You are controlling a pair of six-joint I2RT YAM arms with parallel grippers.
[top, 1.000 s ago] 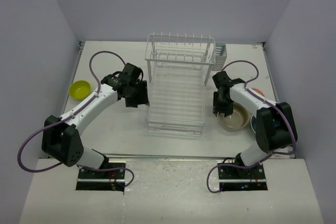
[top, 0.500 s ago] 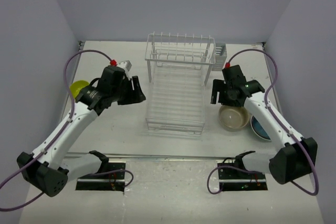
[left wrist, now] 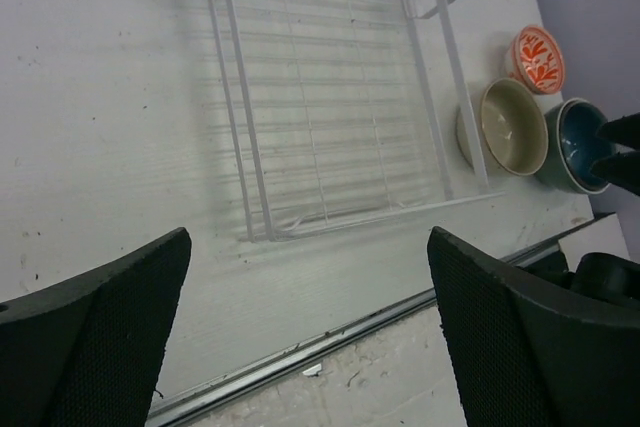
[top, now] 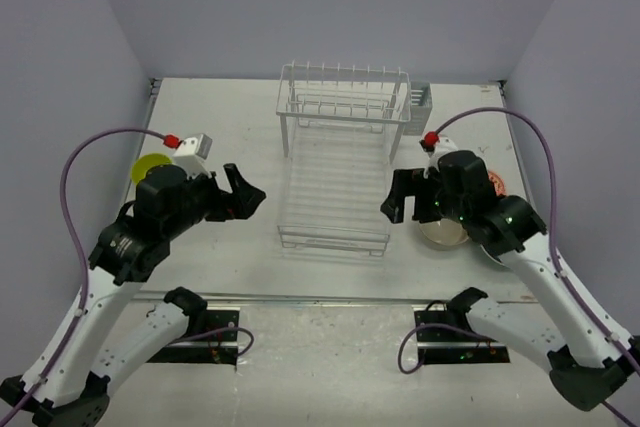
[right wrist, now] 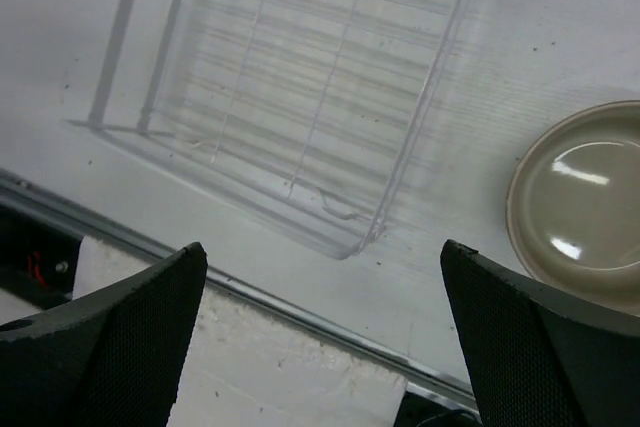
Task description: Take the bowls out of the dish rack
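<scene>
Both arms are up off the table [top: 225, 112] and we're looking down on the dish rack [top: 338, 172], which stands in the middle of the table, its raised shelf at the far end and the small grey caddy [top: 421, 99] hanging on its far right side.

The left gripper [top: 245, 197] hangs in the air just left of the rack's near half. From the left wrist, its 2 fingers [left wrist: 100, 337] are spread wide apart, with only table and rack base showing between them: released, gripping nothing.

The right gripper [top: 400, 205] hangs off the rack's near right corner. The right wrist view tells the same story: fingers [right wrist: 540, 337] splayed wide, the rack's corner and the table edge in the gap, nothing grasped.

Now the bowls. We count 4, and all of them sit on the table outside the rack. The yellow-green bowl [top: 150, 168] is well off to the left, partly hidden behind the left arm. The other 3 cluster to the right of the rack: the beige bowl [left wrist: 512, 127] just beside the rack's near right corner, upright and largely under the right arm from above; the white bowl with the orange-red pattern [left wrist: 538, 57] just beyond it; and the dark blue bowl [left wrist: 576, 142] just beside the beige one, on the side away from the rack.
</scene>
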